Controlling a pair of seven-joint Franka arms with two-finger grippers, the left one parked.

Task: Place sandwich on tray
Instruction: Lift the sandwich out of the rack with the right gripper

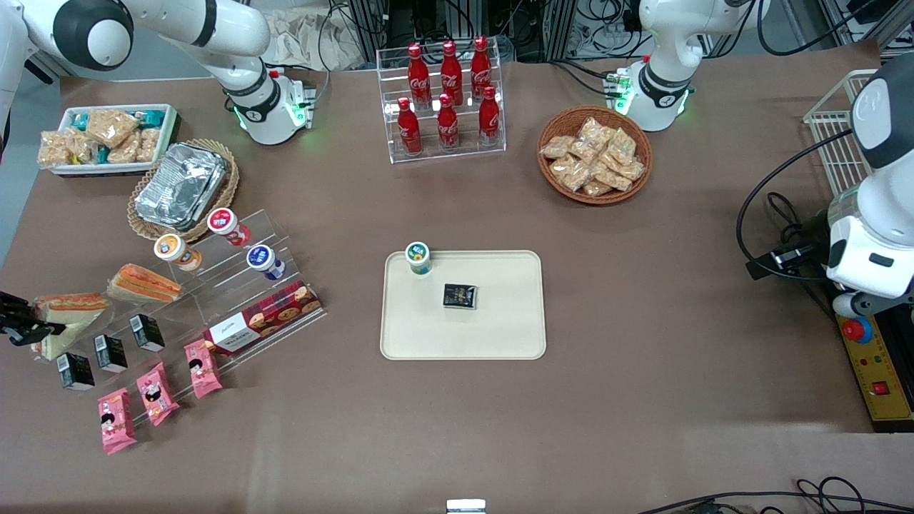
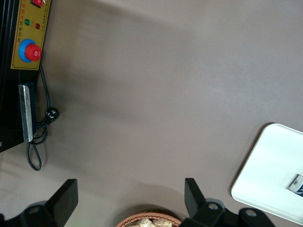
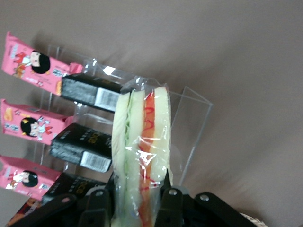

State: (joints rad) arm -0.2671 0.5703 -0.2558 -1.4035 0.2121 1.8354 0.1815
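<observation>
So the gripper (image 3: 137,198) is clamped on the sandwich (image 3: 142,142), one finger on each bread face near the narrow end of the wedge. That looks like the sensible way to hold it, since the flat bread sides give the pads something to press on and the wrap doesn't seem to be slipping. In the front view the gripper (image 1: 28,330) is out at the working arm's end of the table with the sandwich (image 1: 68,314) sitting at the top step of the clear display stand (image 1: 214,285), so I'd say it hasn't been carried anywhere yet. Can't tell if it's lifted clear of the shelf or just touching it. The other wedge (image 1: 145,283) with orange layers is just beside it on the same stand, and the black cartons (image 1: 111,352) and pink snack packs (image 1: 153,400) are on the lower steps, nearer the camera. The tray (image 1: 500,335) is well apart, mid-table, already holding a small cup (image 1: 418,258) and a dark packet (image 1: 460,296). There's plenty of bare tray on the side nearer the camera, so dropping it there should avoid knocking either one.
</observation>
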